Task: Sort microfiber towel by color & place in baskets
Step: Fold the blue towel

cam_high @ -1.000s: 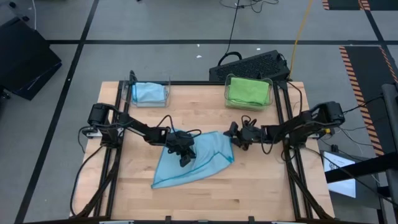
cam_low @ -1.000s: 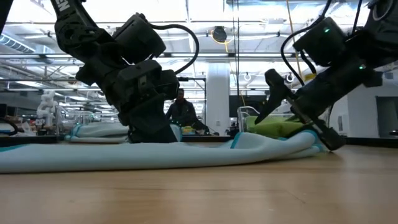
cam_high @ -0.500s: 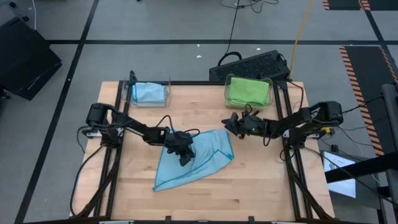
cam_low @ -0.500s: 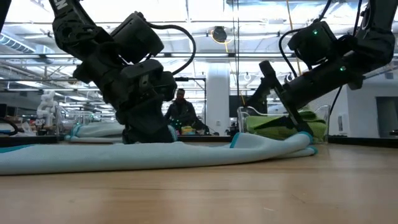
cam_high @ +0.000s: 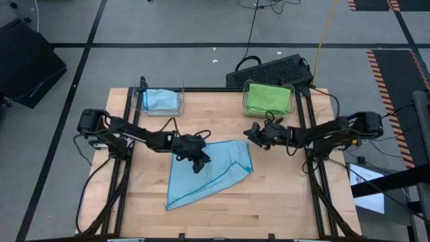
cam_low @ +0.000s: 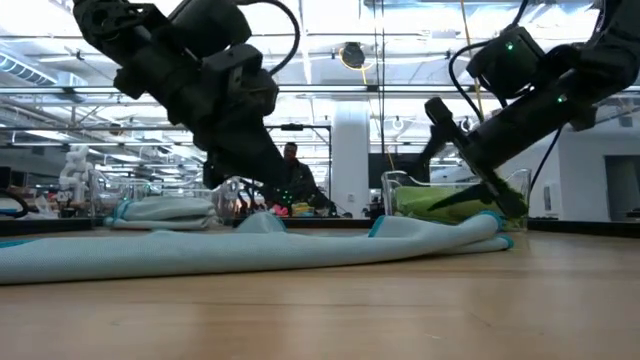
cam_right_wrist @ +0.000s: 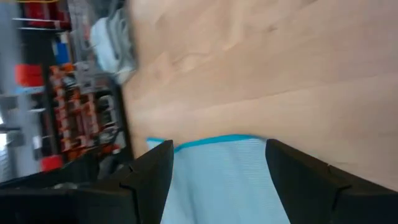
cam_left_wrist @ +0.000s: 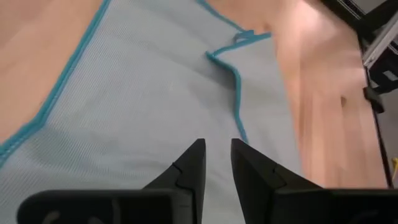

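Note:
A light blue towel (cam_high: 211, 171) with a teal hem lies flat at the table's middle, partly folded over itself. My left gripper (cam_high: 196, 163) hangs just above its middle. In the left wrist view its fingers (cam_left_wrist: 216, 149) stand a narrow gap apart, with nothing between them. My right gripper (cam_high: 252, 132) is partly open by the towel's far right corner; the hem (cam_right_wrist: 211, 140) shows between its fingers. At the far left a clear basket (cam_high: 143, 102) holds a blue towel (cam_high: 160, 99). The clear basket at the far right (cam_high: 293, 99) holds a green towel (cam_high: 267, 97).
A black case (cam_high: 269, 70) lies just beyond the table's far edge, behind the green basket. Dark frame rails (cam_high: 124, 134) run along the table's left and right sides. Bare wood lies near the front edge (cam_high: 269, 208). A person (cam_low: 291, 175) shows far off in the room.
My left gripper has risen off the towel's middle, where it rested a second ago; the towel stays flat on the table. My right gripper has gone from the towel's right edge toward the far edge and up a little, rolling as it went.

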`<move>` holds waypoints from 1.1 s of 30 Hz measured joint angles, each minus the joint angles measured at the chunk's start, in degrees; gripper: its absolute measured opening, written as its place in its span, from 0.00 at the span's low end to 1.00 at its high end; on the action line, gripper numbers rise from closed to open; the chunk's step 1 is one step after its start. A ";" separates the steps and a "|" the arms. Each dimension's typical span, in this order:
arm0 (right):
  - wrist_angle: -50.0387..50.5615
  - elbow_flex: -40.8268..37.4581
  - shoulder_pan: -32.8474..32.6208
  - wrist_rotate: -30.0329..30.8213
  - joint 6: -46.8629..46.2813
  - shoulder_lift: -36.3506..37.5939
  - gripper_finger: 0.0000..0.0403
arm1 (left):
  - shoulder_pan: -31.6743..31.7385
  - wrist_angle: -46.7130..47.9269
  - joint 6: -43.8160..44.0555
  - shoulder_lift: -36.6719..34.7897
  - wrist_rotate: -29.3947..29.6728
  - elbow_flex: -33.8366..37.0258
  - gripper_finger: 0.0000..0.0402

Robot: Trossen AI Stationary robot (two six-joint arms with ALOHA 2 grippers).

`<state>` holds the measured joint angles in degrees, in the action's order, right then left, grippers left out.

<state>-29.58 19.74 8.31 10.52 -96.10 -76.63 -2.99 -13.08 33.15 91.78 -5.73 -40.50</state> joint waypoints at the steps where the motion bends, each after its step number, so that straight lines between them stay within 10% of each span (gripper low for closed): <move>1: 1.39 -0.02 0.19 -0.02 -0.02 0.58 0.62 | -0.15 -0.50 -0.36 0.02 0.00 0.02 0.19; 18: 9.59 1.37 -0.96 -12.02 -5.22 -1.17 0.62 | 3.60 -9.35 -10.21 19.92 -2.13 -16.72 0.19; 33: 5.55 10.58 -0.83 -10.79 -4.51 -14.46 0.62 | 6.99 -5.89 -9.43 32.84 -6.97 -28.40 0.19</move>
<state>-24.04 30.32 7.48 -0.26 -100.61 -91.09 4.00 -18.96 23.72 124.62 -12.70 -68.90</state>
